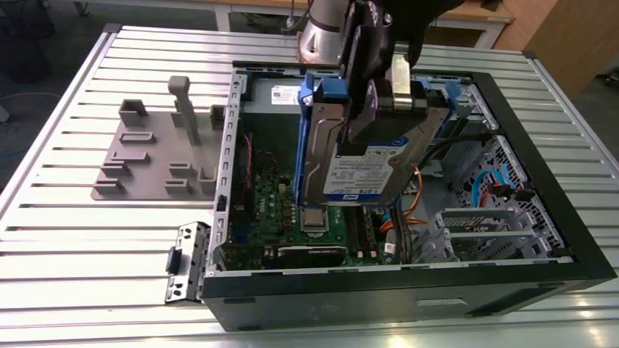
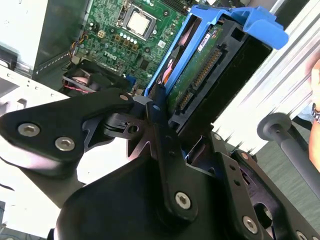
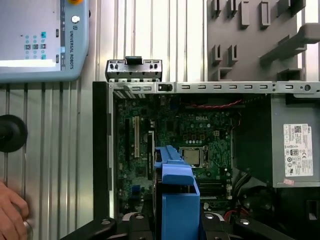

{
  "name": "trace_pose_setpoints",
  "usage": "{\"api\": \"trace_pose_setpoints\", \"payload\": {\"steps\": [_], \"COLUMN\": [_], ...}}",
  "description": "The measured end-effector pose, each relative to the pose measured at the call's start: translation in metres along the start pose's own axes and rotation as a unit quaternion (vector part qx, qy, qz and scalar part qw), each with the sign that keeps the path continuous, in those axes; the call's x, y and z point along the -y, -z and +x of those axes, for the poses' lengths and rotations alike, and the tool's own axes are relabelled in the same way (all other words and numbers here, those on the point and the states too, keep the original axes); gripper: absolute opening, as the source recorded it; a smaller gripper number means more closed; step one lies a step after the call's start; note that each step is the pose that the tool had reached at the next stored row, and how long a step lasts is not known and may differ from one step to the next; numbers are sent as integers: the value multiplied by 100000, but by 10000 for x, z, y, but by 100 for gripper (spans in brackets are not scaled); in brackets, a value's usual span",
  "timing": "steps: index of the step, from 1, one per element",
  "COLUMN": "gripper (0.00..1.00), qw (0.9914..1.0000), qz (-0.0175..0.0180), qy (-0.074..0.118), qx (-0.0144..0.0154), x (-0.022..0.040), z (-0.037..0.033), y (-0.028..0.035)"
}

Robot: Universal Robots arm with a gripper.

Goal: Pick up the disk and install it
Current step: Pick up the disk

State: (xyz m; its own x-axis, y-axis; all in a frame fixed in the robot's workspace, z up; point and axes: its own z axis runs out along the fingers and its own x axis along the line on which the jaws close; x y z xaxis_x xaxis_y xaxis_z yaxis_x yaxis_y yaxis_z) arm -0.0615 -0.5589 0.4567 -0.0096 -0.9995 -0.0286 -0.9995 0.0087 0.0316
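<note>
From my console, starting at the exterior view's left, a grey fixture plate [image 1: 145, 163] with upright pegs lies flat on the slatted aluminium table [image 1: 58, 246]. Just beside the near-left corner of the open computer case [image 1: 387, 301] stands a small silver bracket [image 1: 188, 261]. Inside the case, the green motherboard [image 1: 280, 203] runs along the left wall. The grey power supply [image 1: 271, 109] with its white sticker sits at the far end.

Over the middle of the case I see the disk [image 1: 363, 170] in the air, upright, with its white-and-blue label facing the exterior camera. Its low end is above the motherboard. Blue rails run along both long sides. The gripper [image 1: 385, 94] is pinching the disk at its high end. In the second wrist view the black fingers [image 2: 159, 112] press against the blue rail, with the connector edge showing between them. I cannot tell whether the low end touches anything in the case.

To the exterior view's right of the disk, an orange cable [image 1: 418, 196] and a blue cable [image 1: 498, 174] loop inside the case, near a perforated metal wall [image 1: 522, 203].

In the first wrist view a teach pendant [image 3: 40, 40] lies on the table beside the case, and a person's hand [image 3: 11, 210] rests on the slats nearby.
</note>
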Motion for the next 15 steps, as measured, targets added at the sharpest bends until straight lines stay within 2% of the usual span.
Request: {"api": "trace_pose_setpoints", "payload": {"steps": [3,15], "gripper": [36,36], "qw": [100000,100000], "qz": [-7,-23], "qy": [1,-3], "qx": [1,2], "x": [57,167], "z": [29,93], "y": [1,5]}}
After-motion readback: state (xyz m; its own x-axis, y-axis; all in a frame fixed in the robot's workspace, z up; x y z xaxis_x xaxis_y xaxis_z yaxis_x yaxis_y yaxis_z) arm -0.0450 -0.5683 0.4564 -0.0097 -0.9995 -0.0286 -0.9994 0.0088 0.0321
